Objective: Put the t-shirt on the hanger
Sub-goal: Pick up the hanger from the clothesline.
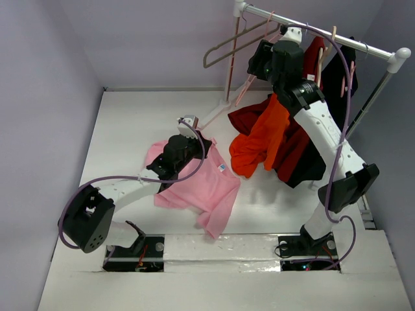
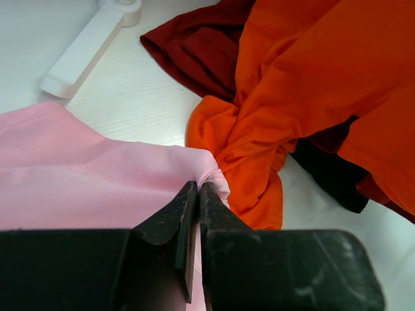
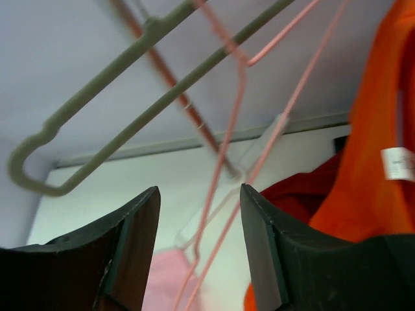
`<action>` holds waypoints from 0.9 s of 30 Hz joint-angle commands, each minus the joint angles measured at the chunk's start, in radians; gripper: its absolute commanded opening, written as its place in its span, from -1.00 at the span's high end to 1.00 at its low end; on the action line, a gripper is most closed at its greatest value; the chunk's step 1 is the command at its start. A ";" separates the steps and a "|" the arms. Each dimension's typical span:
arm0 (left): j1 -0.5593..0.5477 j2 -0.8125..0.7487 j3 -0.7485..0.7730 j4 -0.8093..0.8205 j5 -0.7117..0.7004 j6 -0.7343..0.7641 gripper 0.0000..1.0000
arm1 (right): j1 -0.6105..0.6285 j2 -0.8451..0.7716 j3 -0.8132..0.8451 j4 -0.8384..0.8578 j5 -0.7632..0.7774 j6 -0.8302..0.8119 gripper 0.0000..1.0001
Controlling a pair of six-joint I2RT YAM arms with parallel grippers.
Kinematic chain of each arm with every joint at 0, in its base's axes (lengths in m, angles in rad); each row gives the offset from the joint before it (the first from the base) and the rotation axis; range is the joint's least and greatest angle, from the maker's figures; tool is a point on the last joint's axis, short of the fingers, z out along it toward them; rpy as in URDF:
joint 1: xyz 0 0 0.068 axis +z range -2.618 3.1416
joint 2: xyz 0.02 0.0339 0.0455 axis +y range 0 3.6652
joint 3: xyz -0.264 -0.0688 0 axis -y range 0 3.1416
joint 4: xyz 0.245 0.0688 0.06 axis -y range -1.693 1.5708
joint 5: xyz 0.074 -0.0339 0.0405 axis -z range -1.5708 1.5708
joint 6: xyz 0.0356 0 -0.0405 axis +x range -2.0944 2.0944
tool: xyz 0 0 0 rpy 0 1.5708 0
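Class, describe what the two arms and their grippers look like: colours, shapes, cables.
Both the left arm and right arm have white links joined by chunky black joint housings. A purple cable loops loosely along each. The left gripper and right gripper have matte black, wedge-shaped fingers.

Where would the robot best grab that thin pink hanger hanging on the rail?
Probably on a slim sloping side bar of the hanger, below its hook, coming from the side. It hangs free from the rail, and its thin bars pass between the open jaws of the right gripper, clear of the thicker grey hanger.
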 commanded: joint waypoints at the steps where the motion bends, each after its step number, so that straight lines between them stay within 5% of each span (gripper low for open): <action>1: 0.005 -0.031 -0.004 0.066 0.009 -0.005 1.00 | -0.024 -0.021 0.013 0.028 -0.098 0.027 -0.15; 27: 0.005 -0.029 -0.007 0.066 -0.005 0.003 1.00 | -0.064 0.063 -0.030 0.097 -0.195 0.110 0.29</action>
